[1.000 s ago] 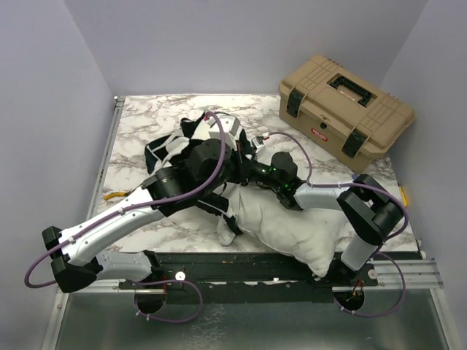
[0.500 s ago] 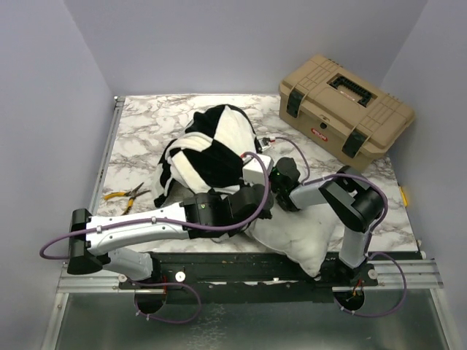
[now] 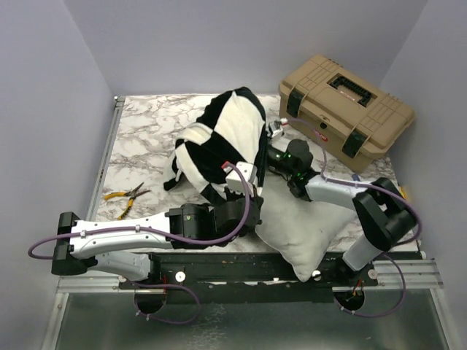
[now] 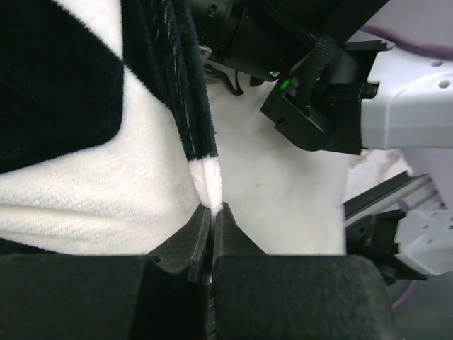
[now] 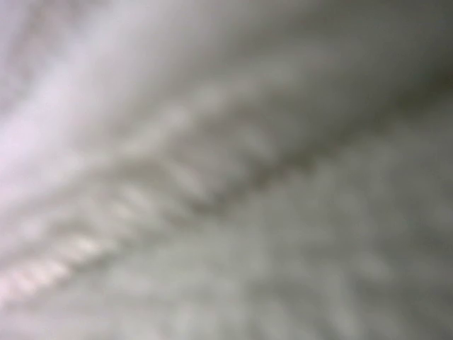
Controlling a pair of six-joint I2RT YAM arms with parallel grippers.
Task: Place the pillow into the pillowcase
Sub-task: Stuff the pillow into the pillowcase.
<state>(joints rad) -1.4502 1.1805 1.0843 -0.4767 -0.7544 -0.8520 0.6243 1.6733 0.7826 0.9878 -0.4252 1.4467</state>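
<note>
The checked black-and-white pillowcase is bunched and raised at the table's middle back. The white pillow lies below it toward the front right, its far end going under the case's edge. My left gripper is shut on a thin folded edge of the pillowcase, with the pillow right behind it. My right gripper's wrist reaches into the case's right side. Its fingers are hidden by fabric. The right wrist view is filled with blurred pale fabric.
A tan toolbox stands at the back right. Yellow-handled pliers lie at the left on the marble tabletop. A metal rail runs along the near edge by the arm bases.
The pillowcase has been lifted and drawn toward the back right. The right arm has stretched farther back into it. The left arm's elbow has moved slightly left and down.
</note>
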